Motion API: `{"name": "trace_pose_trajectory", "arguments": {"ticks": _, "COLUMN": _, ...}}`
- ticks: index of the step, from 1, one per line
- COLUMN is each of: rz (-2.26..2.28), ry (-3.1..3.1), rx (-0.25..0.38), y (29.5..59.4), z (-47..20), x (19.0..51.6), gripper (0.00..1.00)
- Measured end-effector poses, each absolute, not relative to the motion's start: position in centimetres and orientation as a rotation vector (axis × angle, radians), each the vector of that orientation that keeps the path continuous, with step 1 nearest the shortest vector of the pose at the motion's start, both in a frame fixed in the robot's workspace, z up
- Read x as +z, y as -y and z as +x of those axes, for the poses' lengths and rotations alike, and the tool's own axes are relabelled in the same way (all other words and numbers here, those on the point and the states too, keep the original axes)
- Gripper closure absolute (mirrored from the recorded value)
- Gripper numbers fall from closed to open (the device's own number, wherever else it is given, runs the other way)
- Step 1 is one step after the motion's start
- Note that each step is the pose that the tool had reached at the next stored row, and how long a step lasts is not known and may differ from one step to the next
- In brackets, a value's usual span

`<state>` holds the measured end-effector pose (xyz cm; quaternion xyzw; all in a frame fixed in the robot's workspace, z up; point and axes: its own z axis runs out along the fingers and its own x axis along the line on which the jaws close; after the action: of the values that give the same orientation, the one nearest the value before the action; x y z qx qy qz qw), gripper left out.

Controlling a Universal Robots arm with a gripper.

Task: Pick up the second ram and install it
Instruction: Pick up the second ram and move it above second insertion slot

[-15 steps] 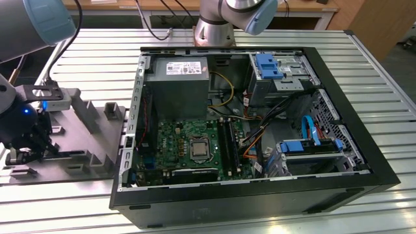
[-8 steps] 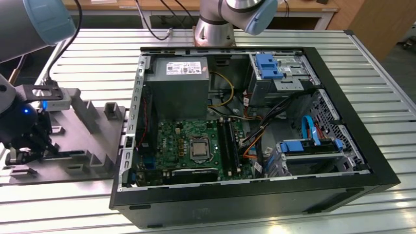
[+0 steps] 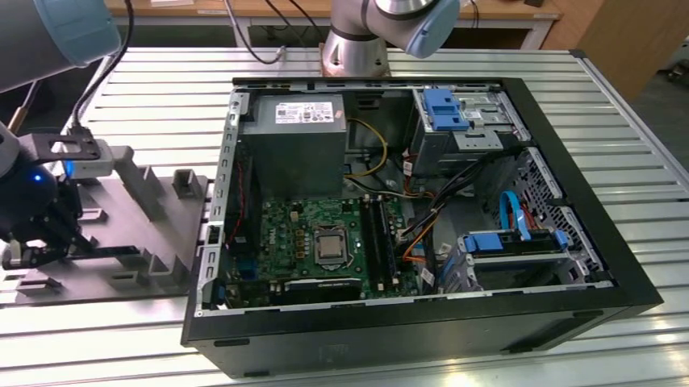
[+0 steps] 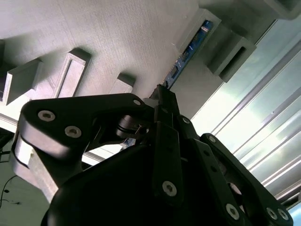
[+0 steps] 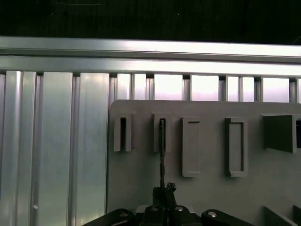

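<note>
Your gripper (image 4: pixel 163 94) is clamped on the second ram (image 4: pixel 187 54), which stands in the grey holder (image 3: pixel 151 218) at the exterior view's left. If you lift it tilted, it could jam in its slot.

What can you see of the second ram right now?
The second ram is a thin, flat stick with a blue-green board, seen edge-on in both wrist views. It stands on edge, its far end in one of the raised slots of the grey fixture tray. Its near end sits between the fingertips of the gripper, which look closed on it. Its chips and contacts cannot be made out.
</note>
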<state>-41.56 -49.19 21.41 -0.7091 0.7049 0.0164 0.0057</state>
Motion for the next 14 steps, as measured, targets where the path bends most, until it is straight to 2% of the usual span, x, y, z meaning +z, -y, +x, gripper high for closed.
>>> {"name": "trace_pose_trajectory", "arguments": {"ticks": 14, "rz": -2.22, "ry": -2.206, "rx": 0.051, "y": 49.2, "z": -41.5, "x": 25.8, "gripper": 0.89}}
